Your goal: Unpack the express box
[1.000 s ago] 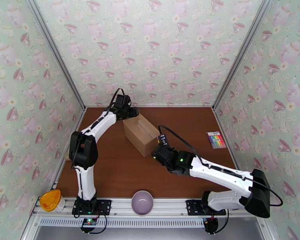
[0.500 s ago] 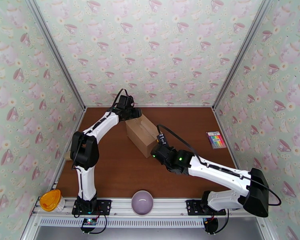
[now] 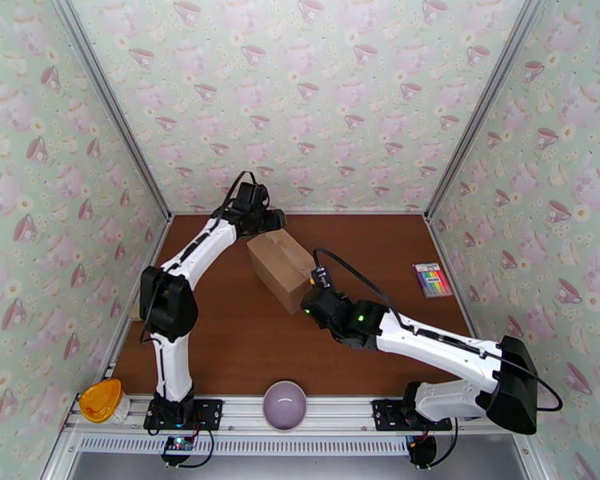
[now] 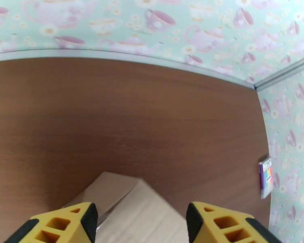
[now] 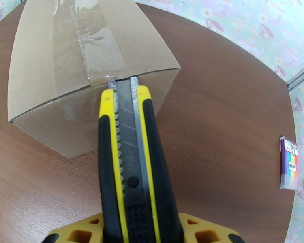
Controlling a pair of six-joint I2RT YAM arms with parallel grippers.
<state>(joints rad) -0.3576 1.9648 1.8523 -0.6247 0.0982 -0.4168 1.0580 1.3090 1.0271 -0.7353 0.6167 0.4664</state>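
Two grippers: we see L gripper (image 4: 142, 219) spread over express box (image 5: 42, 57), R gripper (image 5: 140, 233) pinching knife (image 5: 129, 167), blade (image 5: 125, 102) at taped seam (image 5: 97, 41); colour pack (image 5: 289, 163) label unreadable.

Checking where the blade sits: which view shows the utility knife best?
Right wrist: the utility knife runs up the centre, tip at the express box's taped seam. From top external, it is too small to make out at the right gripper.
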